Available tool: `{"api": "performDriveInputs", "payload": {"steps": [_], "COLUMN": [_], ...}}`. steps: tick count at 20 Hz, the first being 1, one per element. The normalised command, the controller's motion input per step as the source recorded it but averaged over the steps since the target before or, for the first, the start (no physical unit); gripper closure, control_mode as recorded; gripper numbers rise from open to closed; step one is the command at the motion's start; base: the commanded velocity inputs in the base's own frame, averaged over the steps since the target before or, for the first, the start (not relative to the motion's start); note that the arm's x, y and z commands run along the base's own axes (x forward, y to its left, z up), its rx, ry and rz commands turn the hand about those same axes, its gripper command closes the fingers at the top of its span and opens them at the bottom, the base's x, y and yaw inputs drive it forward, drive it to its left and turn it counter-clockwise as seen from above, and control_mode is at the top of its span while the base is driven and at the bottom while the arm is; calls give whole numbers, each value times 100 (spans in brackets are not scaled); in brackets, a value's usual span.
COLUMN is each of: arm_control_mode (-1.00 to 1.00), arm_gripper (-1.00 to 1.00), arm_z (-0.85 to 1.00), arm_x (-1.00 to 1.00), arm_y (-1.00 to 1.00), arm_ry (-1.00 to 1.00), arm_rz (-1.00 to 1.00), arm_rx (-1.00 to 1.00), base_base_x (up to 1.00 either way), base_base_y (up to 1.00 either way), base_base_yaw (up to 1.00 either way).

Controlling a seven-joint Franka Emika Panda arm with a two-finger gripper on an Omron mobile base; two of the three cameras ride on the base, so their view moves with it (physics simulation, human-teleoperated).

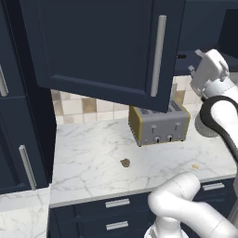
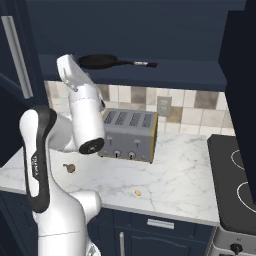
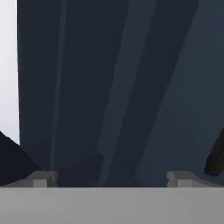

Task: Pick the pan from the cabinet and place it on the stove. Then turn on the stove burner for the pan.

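Pan lying on the navy shelf of the cabinet, upper middle of the right base frame, round body to the left and thin handle pointing right. Not yet touched by anything. Cabinet door swung open, filling the upper part of the left base frame, silver bar handle near its right edge.

Gripper raised to shelf height, just left of the pan in the right base frame; in the hand frame two finger tips at the lower corners, set wide apart, nothing between them, only dark cabinet interior ahead. A dark curved edge at the right border, possibly the pan, hard to tell.

Step in hand, as judged: the reach into the cabinet, before the grasp. Next move probably needs turning toward the pan and closing on rim or handle.

Below, toaster on the marble counter. Stove at the lower right, bare. Shelf holding the pan alone, as far as visible.
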Motion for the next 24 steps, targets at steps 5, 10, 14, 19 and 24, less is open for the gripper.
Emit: {"api": "performDriveInputs", "payload": {"steps": [5,10,14,19,24], "arm_control_mode": [-100,-100,-100,-100,-100], "arm_gripper": [-100,-100,-100,-100,-100], "arm_z": [-21,-15,-13,-14,-27], "arm_x": [55,49,25,-1,-9], "arm_y": [0,1,-1,16,42], "arm_ry": [31,25,16,6,0], "arm_rz": [11,21,28,33,26], "arm_rx": [-9,-3,0,0,0], "base_base_x": [0,0,0,0,0], "base_base_y": [0,0,0,0,0], "base_base_yaw": [0,0,0,0,0]}}
